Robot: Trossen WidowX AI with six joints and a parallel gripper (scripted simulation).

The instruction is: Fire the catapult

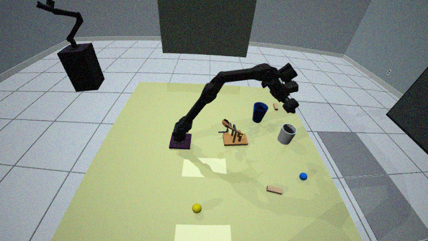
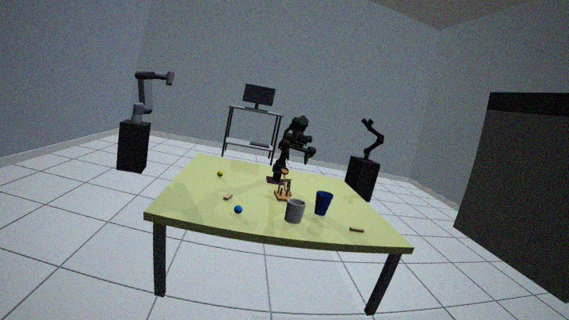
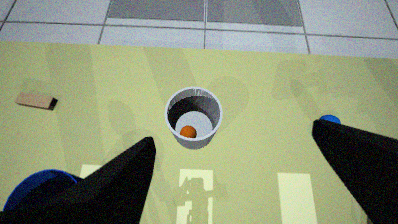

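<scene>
Pincer: the gripper (image 3: 232,165) hangs above the table with its jaws spread wide and nothing between them.
Ball: an orange ball (image 3: 188,131) lies on the bottom of the white mug (image 3: 193,118), straight ahead of and below the pincer; judged from this, the shot has landed.
Catapult: the wooden catapult (image 1: 234,132) stands behind the pincer, toward the arm's base (image 1: 173,145), spoon empty.
Risk: a careless descent could let a fingertip catch the mug's rim and tip it, spilling the ball.
Risk, second: swinging back low could clip the blue cup (image 1: 259,111), which stands close under the pincer's left finger in the wrist view.
Around: a blue ball (image 3: 330,119) peeks past the right finger; a wooden block (image 3: 36,100) lies off to the left; a yellow ball (image 1: 196,207) sits well apart.
In the way: nothing between pincer and mug.
</scene>
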